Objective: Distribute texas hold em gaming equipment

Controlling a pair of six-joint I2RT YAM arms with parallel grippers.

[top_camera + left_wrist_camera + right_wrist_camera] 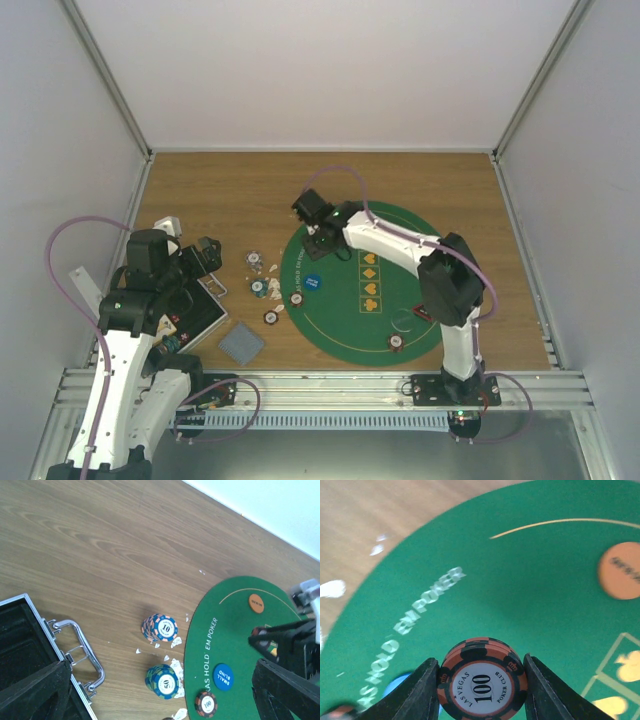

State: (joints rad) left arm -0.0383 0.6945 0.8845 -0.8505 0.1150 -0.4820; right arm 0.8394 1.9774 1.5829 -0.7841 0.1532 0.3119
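Nestling between right fingers (416, 694), 100-chip stack (482, 686)

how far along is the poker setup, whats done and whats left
Done: the small blind disc, orange disc and a 100 chip lie on the green mat. In hand: the right fingers grip a stack of 100 chips over the mat. To do: the 10 stack, 50 stack and grey square pad sit off the mat on the wooden table.

The chip (482, 682) shows orange-and-black stripes round a white centre; the mat (530, 590) is green, the bench (100, 555) wood-grain brown.
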